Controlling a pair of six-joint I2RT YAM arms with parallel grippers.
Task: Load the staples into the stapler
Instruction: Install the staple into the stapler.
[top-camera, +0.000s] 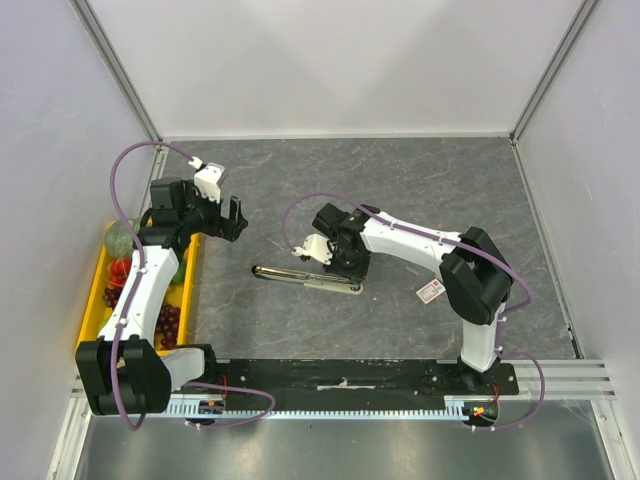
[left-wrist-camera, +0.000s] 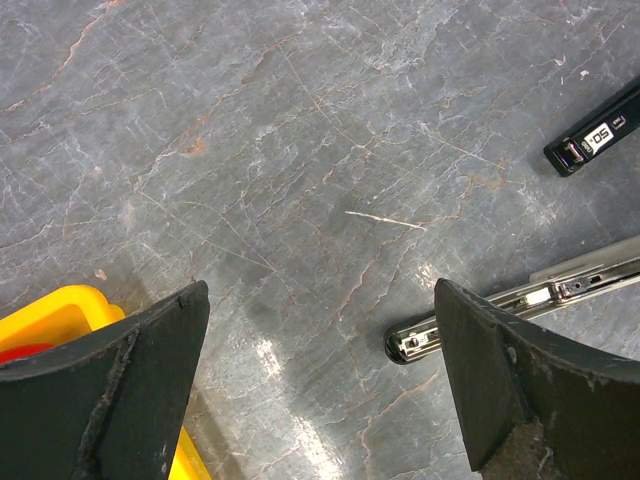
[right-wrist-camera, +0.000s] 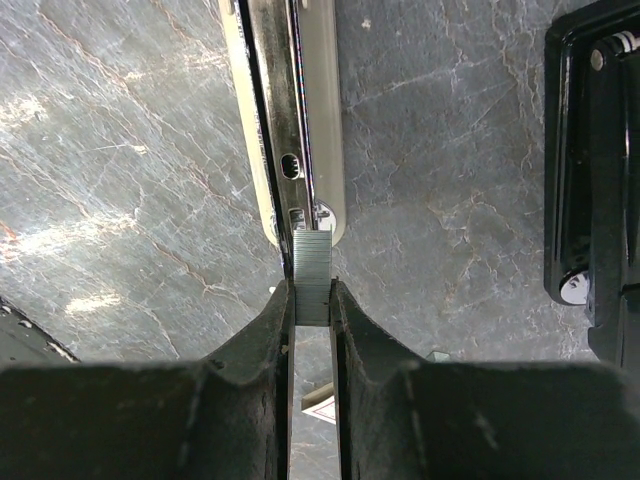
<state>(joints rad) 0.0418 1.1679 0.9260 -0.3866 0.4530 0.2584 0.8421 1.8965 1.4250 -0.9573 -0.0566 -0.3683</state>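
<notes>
The stapler (top-camera: 305, 278) lies opened out flat near the table's middle, its metal staple channel (right-wrist-camera: 296, 120) facing up. In the right wrist view my right gripper (right-wrist-camera: 312, 292) is shut on a short grey strip of staples (right-wrist-camera: 312, 265), whose front end sits at the near end of that channel. A separate black stapler (right-wrist-camera: 592, 180) lies to the right. The white and red staples box (top-camera: 431, 291) rests on the table by my right arm. My left gripper (left-wrist-camera: 320, 300) hangs open and empty to the stapler's left; the channel's tip (left-wrist-camera: 415, 343) shows by its right finger.
A yellow tray (top-camera: 95, 300) holding fruit sits along the left edge, under my left arm. White walls close in the table at the left, back and right. A black bar labelled 50 (left-wrist-camera: 595, 135) shows at the upper right of the left wrist view.
</notes>
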